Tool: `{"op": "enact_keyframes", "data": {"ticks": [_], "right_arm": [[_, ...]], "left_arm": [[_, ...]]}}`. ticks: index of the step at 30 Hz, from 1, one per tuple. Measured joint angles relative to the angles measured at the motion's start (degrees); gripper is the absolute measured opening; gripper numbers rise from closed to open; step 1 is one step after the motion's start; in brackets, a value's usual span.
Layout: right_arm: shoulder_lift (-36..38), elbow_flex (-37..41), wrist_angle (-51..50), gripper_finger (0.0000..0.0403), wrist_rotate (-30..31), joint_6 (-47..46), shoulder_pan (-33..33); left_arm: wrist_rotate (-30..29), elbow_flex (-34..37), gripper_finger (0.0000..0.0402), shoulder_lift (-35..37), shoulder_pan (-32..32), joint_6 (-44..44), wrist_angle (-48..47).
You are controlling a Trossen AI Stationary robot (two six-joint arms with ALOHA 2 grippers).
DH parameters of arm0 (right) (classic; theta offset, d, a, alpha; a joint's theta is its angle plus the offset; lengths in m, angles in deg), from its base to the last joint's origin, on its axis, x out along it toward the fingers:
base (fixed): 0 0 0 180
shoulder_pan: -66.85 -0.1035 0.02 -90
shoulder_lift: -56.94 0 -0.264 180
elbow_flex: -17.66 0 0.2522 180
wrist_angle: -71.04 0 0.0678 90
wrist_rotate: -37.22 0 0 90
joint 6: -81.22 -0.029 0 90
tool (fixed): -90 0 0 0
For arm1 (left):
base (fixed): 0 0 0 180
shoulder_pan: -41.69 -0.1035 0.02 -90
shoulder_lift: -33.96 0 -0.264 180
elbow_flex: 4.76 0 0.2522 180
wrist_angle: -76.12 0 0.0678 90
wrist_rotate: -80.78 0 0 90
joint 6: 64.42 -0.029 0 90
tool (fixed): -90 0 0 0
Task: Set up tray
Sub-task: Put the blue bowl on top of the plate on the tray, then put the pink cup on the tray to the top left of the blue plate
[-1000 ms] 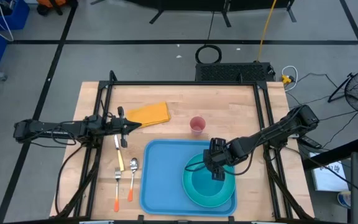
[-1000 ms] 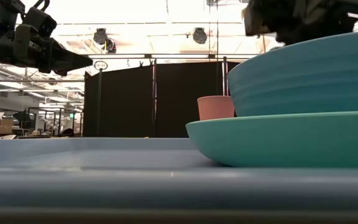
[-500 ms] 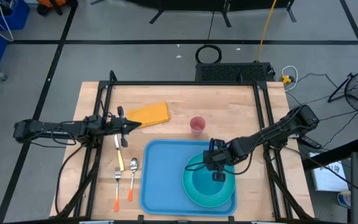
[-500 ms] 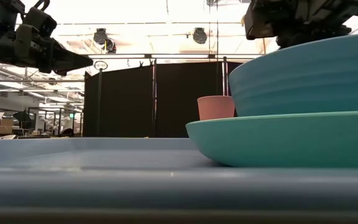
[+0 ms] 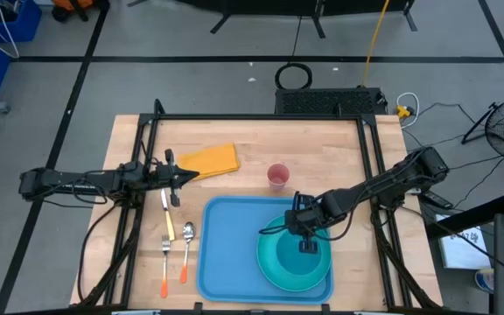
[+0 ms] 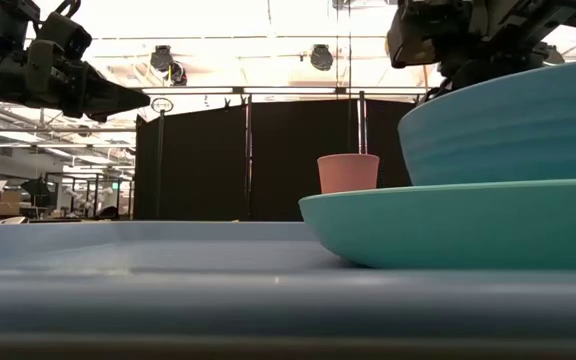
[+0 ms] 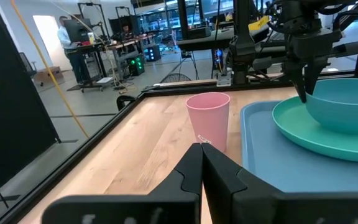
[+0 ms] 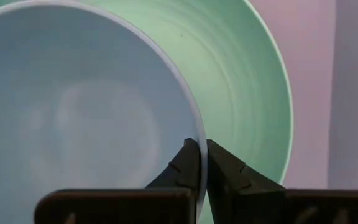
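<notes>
The light-blue tray (image 5: 226, 249) lies on the wooden table, near the front. A round teal plate (image 5: 269, 255) sits on its right half, and a teal bowl (image 5: 297, 261) sits in the plate. My right gripper (image 5: 307, 246) is shut on the bowl at its far side. A pink cup (image 5: 277, 176) stands on the wood just beyond the tray. My left gripper (image 5: 180, 178) hovers shut above the table's left part, beside a yellow napkin (image 5: 210, 160), holding nothing. My right gripper pinches the bowl's rim (image 8: 189, 119) at the bowl's far side, one finger inside the bowl and one outside. The fingers (image 7: 304, 87) come from above, pointing down. The bowl's bottom stays in the plate (image 6: 448, 225).
A knife (image 5: 167, 216), a spoon (image 5: 187, 249) and a fork (image 5: 164, 262) lie on the wood left of the tray. Black frame rails run along the table's edges. Bare wood lies beyond the cup.
My right gripper has shut on the bowl's rim and drawn a little toward the table's far edge. The bowl has shifted slightly within the plate. My left arm has kept still.
</notes>
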Motion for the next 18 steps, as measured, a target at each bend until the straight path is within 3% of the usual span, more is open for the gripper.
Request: {"op": "enact_keyframes", "data": {"ticks": [7, 18], "right_arm": [[-0.02, 0.00, 0.35, 0.0017, 0.01, 0.00, -0.01], [1.03, -0.02, 2.74, 0.0110, 0.01, 1.92, 0.51]], "left_arm": [[0.00, 0.00, 0.0010, 0.00, 0.00, 0.07, 0.00], [0.01, 0.00, 0.0010, -0.02, 0.00, 0.20, -0.05]]}}
